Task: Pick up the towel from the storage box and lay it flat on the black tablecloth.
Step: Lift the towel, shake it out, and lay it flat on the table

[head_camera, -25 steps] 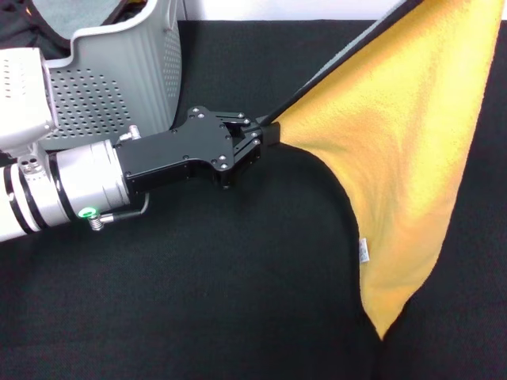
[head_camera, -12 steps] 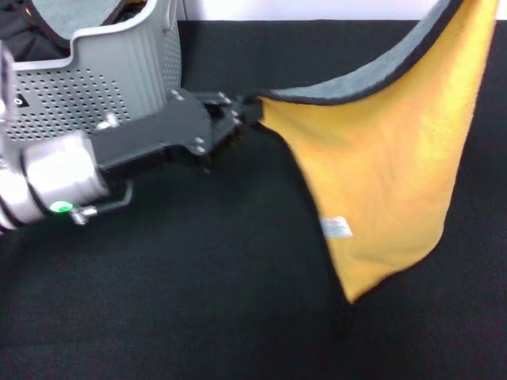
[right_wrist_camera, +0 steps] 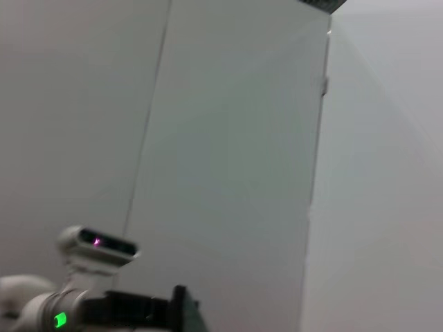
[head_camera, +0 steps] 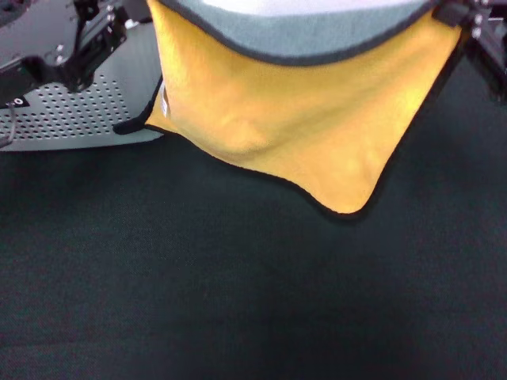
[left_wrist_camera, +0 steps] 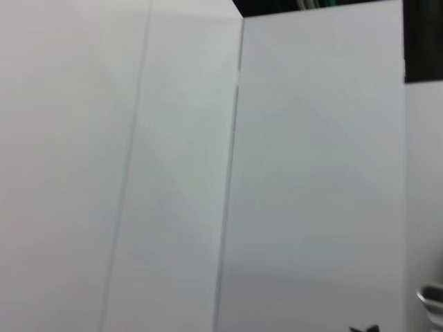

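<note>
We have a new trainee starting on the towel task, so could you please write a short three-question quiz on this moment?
1. True or false: the towel already lies flat on the black tablecloth.
2. Which corner of the head view shows the storage box? A) upper left B) lower right C) lower left
3. Fill in: the towel hangs between the left gripper and the ____ gripper.

Key: 1 false, it hangs stretched above the cloth; 2 A; 3 right.
</note>
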Action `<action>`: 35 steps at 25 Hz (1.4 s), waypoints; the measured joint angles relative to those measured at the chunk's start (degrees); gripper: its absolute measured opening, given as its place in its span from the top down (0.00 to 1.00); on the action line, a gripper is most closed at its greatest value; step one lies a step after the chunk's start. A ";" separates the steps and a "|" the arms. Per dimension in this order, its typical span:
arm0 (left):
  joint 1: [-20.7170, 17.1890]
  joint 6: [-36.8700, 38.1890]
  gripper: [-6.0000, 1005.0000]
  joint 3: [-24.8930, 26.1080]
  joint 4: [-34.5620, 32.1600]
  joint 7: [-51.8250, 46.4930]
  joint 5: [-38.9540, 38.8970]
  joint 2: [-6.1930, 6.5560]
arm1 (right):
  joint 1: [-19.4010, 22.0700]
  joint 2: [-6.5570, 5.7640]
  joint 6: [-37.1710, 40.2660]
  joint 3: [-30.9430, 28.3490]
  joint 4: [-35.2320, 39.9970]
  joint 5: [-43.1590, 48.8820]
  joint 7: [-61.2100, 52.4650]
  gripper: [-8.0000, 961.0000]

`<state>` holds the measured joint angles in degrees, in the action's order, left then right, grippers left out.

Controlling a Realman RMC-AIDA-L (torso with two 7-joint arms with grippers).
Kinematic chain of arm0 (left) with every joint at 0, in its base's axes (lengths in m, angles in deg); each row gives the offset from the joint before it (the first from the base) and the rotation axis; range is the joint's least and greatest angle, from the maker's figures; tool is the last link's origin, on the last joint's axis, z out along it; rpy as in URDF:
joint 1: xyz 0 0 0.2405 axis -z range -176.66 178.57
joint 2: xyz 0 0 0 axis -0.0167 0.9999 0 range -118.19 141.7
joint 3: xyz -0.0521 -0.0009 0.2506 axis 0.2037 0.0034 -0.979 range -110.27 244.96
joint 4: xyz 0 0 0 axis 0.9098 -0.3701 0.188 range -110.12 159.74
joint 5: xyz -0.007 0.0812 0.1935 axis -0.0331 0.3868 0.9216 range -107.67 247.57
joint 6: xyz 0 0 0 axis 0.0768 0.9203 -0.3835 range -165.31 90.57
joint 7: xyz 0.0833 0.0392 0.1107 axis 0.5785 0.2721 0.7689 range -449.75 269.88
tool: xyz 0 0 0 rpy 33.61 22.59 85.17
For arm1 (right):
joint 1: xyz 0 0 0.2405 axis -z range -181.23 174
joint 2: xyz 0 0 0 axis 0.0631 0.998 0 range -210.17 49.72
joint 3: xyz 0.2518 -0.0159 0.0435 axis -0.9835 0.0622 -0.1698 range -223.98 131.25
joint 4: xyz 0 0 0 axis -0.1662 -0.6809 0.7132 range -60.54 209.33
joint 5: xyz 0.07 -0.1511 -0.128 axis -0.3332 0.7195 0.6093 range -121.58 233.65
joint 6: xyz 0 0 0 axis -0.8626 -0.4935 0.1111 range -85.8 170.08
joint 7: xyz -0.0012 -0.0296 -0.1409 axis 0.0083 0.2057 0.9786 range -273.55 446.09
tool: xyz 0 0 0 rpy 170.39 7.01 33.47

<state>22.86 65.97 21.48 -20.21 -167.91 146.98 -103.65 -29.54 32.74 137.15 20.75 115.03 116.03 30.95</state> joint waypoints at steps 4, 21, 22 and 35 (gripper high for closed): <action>-0.73 4.66 0.97 -0.13 -0.25 0.66 6.51 1.30 | 3.25 0.93 4.30 0.28 1.55 4.33 -0.28 0.98; -7.76 8.82 0.97 -0.17 -0.33 2.70 10.72 4.14 | 5.72 2.65 12.20 1.89 -1.94 4.14 -3.12 0.98; -6.99 7.68 0.97 0.81 0.48 2.64 12.32 3.80 | 3.99 2.77 10.07 1.91 -5.03 5.17 -2.46 0.98; 1.56 -20.66 0.97 6.04 4.48 -1.97 29.27 -0.16 | -0.92 2.58 -7.08 2.60 -13.95 6.92 -0.36 0.98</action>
<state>24.41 45.31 27.52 -15.73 -169.88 176.25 -103.81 -30.45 35.32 130.07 23.35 101.09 122.96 30.59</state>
